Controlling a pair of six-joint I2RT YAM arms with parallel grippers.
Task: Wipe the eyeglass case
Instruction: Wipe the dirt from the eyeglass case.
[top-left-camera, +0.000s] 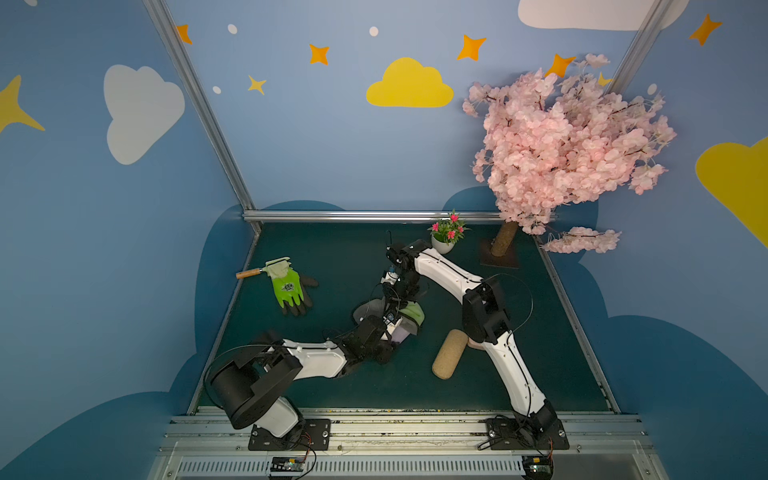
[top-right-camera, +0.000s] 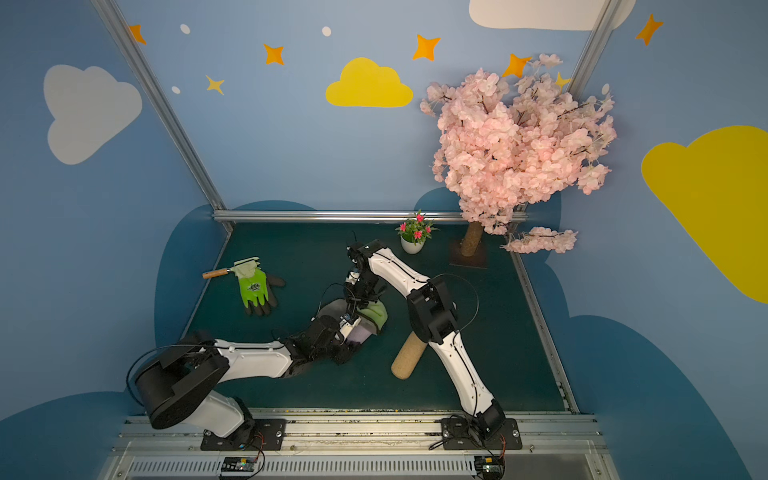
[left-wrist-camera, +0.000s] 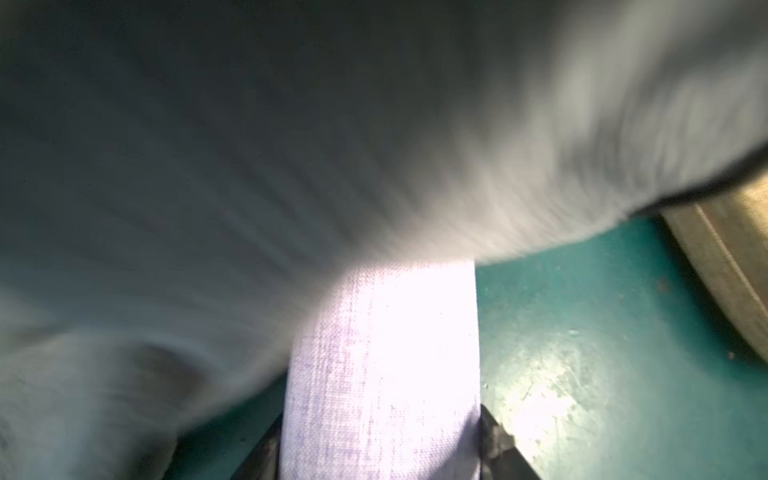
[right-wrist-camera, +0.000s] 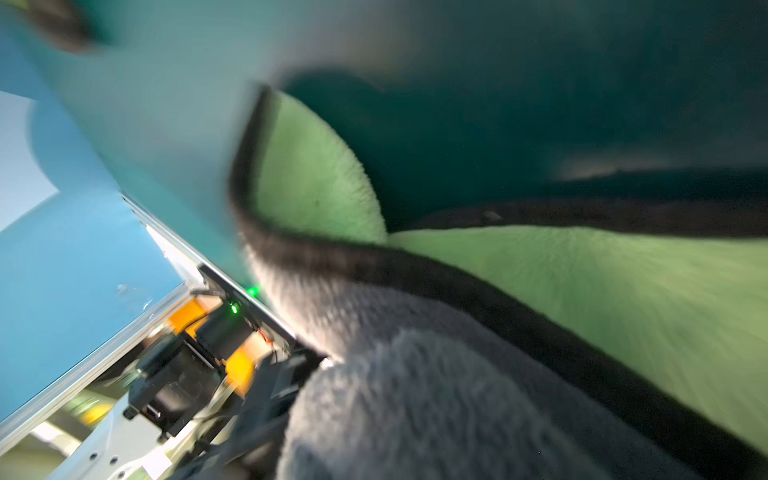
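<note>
Cloth (right-wrist-camera: 457, 395) (grey one side, green the other) filled both wrist views, pinched in right tool (top-left-camera: 395, 307), draped over lilac eyeglass case (left-wrist-camera: 382, 365), itself clamped in left tool (top-left-camera: 395, 326), mid bench (top-left-camera: 332, 257).

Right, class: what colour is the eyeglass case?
Pale lilac woven fabric; the eyeglass case shows best in the left wrist view.

Glare whitens the eyeglass case (left-wrist-camera: 382, 353); the cloth (left-wrist-camera: 249, 166) is motion-blurred.
</note>
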